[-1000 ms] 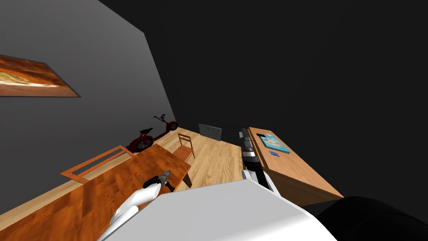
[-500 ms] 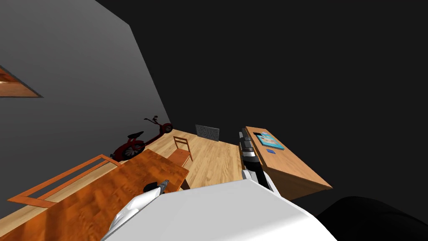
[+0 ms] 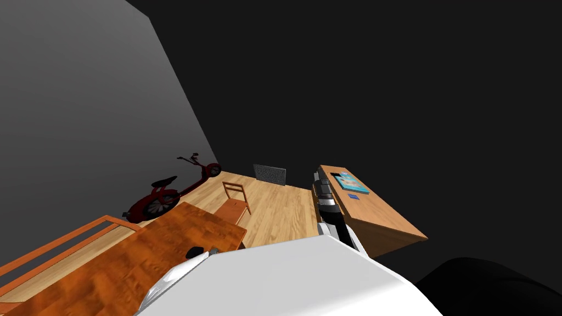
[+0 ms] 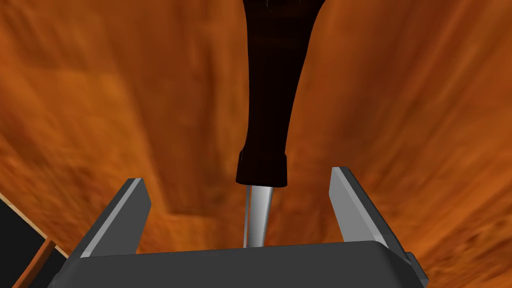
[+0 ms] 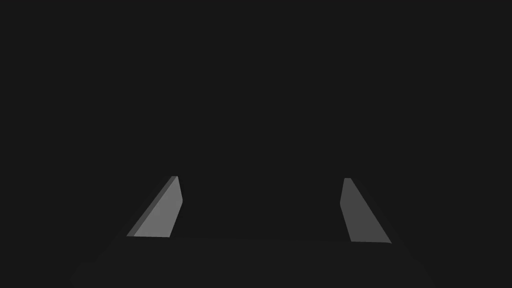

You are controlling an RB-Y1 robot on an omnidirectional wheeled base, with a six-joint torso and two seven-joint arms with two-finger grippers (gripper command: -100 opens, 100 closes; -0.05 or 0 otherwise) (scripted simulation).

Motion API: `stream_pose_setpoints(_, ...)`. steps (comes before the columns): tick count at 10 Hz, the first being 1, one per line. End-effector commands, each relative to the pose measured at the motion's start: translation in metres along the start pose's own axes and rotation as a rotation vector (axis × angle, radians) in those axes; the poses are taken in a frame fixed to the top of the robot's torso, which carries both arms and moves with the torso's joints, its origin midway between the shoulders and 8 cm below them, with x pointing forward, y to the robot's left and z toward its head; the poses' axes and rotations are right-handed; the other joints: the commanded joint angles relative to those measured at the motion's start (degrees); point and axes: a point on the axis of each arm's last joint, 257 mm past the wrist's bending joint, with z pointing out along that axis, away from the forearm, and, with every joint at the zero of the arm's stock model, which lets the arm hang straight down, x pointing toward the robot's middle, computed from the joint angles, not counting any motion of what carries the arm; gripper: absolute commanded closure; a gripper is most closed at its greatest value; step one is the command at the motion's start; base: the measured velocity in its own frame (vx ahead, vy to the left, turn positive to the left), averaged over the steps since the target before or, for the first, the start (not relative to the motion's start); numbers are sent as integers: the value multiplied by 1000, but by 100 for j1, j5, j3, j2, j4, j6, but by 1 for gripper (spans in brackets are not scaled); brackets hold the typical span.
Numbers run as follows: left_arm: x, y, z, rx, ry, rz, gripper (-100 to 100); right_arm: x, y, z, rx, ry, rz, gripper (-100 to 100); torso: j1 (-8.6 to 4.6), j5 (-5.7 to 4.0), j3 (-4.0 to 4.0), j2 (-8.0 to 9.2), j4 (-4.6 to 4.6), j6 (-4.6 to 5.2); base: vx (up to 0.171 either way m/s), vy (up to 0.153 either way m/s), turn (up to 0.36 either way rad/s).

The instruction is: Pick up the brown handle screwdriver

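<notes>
Left claw point(image 4: 239, 176) wide open, low over table point(image 4: 100, 100). Screwdriver point(image 4: 277, 90) lies flat on the table. Its dark brown handle points away from the claw. Metal shaft point(image 4: 259, 215) runs back between the fingers point(image 4: 132, 210) toward the claw's body. Gap on either side; neither finger touches it. Head view puts this claw near the table's end by the chair point(image 3: 235, 200). Right claw point(image 5: 260, 178) also spread, holding nothing, arm beside desk point(image 3: 378, 214).
</notes>
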Motion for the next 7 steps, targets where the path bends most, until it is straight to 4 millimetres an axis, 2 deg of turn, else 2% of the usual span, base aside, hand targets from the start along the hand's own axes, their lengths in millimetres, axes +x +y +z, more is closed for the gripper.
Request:
stream_pose_setpoints(1, 8, 23, 2, -60, 27, -3, -100, 0, 0, 0, 0, 0, 0, 0, 0, 0, 0, 0, 0, 0, 30, 21, -143)
stream_pose_setpoints(3, 8, 23, 2, -60, 27, -3, -100, 0, 0, 0, 0, 0, 0, 0, 5, 1, -1, -3, 0, 1, 21, 29, -42)
stream_pose_setpoints(5, 10, 35, 3, -91, 39, -3, -100, 0, 0, 0, 0, 0, 0, 0, -1, -1, 3, 4, 1, 1, 12, 15, -59)
stream_pose_setpoints(6, 9, 31, 3, -83, 36, -4, -100, 0, 0, 0, 0, 0, 0, 0, -1, -1, 1, 1, 1, 2, 9, 10, -16)
stream_pose_setpoints(7, 9, 31, 3, -84, 37, -3, 0, 0, 0, 0, 0, 0, 0, 0, -3, -1, 2, 4, 1, 0, 0, 0, 0)
